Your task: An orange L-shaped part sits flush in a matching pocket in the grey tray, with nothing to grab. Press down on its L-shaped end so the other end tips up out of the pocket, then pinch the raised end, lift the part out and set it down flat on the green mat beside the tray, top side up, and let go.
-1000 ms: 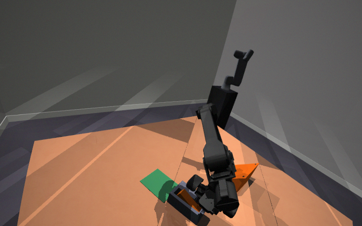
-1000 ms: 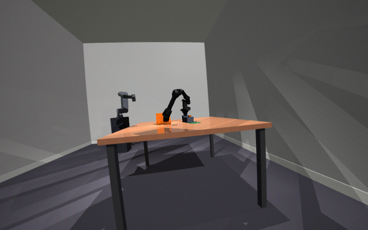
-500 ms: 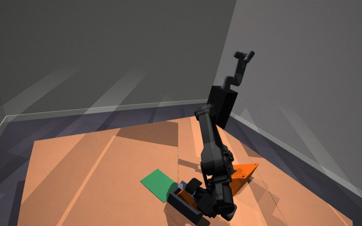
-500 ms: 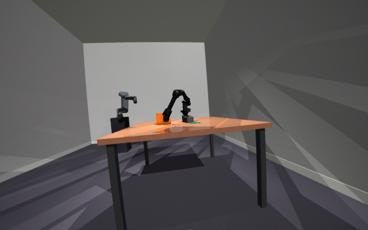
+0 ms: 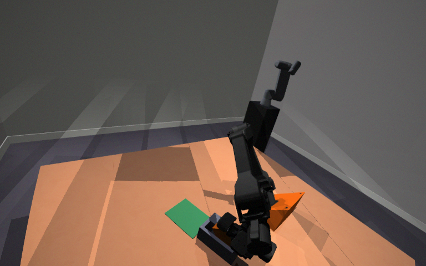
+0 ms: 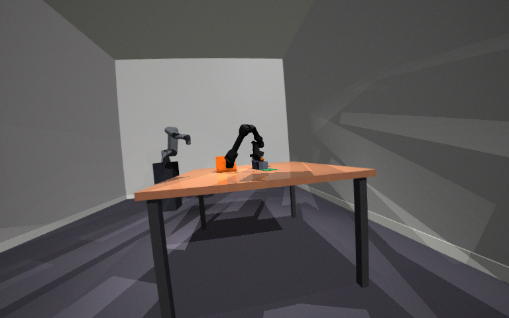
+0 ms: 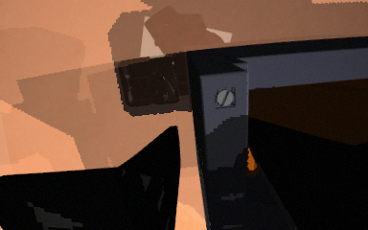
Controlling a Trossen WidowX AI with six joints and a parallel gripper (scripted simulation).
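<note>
The orange part [image 5: 221,235] [image 6: 261,159] [image 7: 311,107] is in the grey tray [image 5: 216,247] [image 6: 262,165] [image 7: 307,69]. In the exterior view its mat-side end shows above the tray's rim, tipped up. My gripper [image 6: 256,159] [image 7: 211,129] is partly open, low at the tray's other end. One finger is outside the end wall, the other inside over the L-shaped end; contact is hidden in shadow. Nothing is pinched between the fingers. The green mat [image 5: 186,218] [image 6: 269,169] lies beside the tray, with nothing on it.
A large orange block [image 5: 284,203] [image 6: 221,163] stands by my arm's base. A grey arm [image 5: 282,81] [image 6: 172,144] stands on a black pedestal [image 5: 262,125] [image 6: 165,172] beyond the table. The tray's raised walls and corner screw [image 7: 225,98] are close to the fingers.
</note>
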